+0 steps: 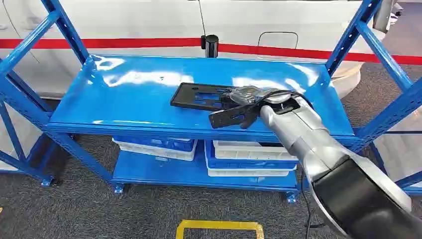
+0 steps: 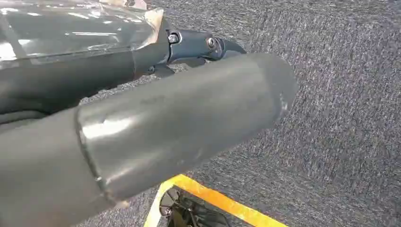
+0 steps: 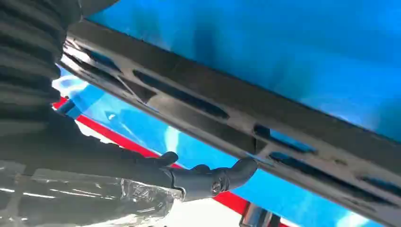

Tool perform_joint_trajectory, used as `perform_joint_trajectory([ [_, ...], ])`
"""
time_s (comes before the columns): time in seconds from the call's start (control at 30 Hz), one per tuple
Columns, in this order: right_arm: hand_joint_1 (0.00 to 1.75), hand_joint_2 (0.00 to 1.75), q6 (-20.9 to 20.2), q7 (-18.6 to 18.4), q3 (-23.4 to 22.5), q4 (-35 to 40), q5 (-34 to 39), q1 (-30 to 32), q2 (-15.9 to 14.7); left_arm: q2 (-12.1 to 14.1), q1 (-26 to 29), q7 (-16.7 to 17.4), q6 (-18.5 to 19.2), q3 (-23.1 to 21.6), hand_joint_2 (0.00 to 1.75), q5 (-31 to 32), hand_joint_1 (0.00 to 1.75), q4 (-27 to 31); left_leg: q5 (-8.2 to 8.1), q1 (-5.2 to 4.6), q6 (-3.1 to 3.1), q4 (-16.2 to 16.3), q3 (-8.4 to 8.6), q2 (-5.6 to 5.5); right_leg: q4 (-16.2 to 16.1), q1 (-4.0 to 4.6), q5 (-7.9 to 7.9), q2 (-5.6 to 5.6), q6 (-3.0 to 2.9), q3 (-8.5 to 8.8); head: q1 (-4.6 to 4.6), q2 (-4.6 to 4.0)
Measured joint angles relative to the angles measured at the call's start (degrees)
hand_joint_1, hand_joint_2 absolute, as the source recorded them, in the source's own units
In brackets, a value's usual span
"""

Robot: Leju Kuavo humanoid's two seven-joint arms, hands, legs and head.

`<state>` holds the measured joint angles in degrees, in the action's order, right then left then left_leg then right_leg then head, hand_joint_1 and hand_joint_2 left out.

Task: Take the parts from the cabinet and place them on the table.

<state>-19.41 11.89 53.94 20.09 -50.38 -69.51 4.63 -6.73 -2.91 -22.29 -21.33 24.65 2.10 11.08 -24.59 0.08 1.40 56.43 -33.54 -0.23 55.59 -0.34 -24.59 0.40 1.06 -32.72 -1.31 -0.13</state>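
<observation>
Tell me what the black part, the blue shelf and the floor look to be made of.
Black part: flat slotted plate with a matte finish, probably moulded plastic, though painted metal is possible. Blue shelf: glossy painted sheet metal, judging by sharp white glare and perforated uprights. Floor: grey carpet with a speckled, fibrous weave.

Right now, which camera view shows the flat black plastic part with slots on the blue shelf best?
The head view: the whole flat black plastic part lies on the blue shelf. The right wrist view shows a close section; the left wrist view shows carpet.
</observation>
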Motion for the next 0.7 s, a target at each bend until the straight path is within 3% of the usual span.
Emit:
perform_joint_trajectory([
  [0.13,0.0,1.75,0.29,-0.55,0.44,-0.5,0.09,0.13,-0.18,0.04,0.0,0.02,0.15,0.13,0.0,0.07,0.0,0.0,0.0,0.0,0.0,0.0,0.0,0.0,0.0,0.0,0.0,0.0,0.0,0.0,0.0,0.0],
  [0.27,0.0,1.75,3.6,-2.58,0.74,-0.85,0.0,0.86,-0.15,0.07,-0.01,0.0,0.15,0.33,0.0,0.04,0.0,0.0,0.0,0.0,0.0,0.0,0.0,0.0,0.0,0.0,0.0,0.0,0.0,0.01,0.0,0.0],
  [0.43,0.0,1.75,10.75,-9.65,1.72,-1.18,-2.66,1.97,0.02,0.04,-0.01,0.0,-0.11,0.57,0.0,0.04,0.0,0.0,0.0,0.0,0.0,0.0,-0.01,0.0,0.0,0.0,0.0,0.0,0.0,0.01,0.0,0.0],
  [0.6,0.0,1.75,11.83,-11.22,2.78,-1.49,-3.32,2.46,0.11,0.04,-0.01,-0.02,-0.2,0.59,0.0,0.04,0.0,0.0,0.0,0.0,0.0,0.0,0.0,0.0,0.0,0.0,0.0,0.0,0.0,0.0,0.0,0.0],
  [0.7,0.0,1.75,14.03,-14.39,3.21,-1.77,-4.74,2.73,0.22,0.04,-0.01,-0.13,-0.26,0.61,0.0,0.04,0.0,0.0,0.0,0.0,0.0,0.0,0.0,0.0,0.0,0.0,0.0,0.0,0.0,0.0,0.0,0.0],
])
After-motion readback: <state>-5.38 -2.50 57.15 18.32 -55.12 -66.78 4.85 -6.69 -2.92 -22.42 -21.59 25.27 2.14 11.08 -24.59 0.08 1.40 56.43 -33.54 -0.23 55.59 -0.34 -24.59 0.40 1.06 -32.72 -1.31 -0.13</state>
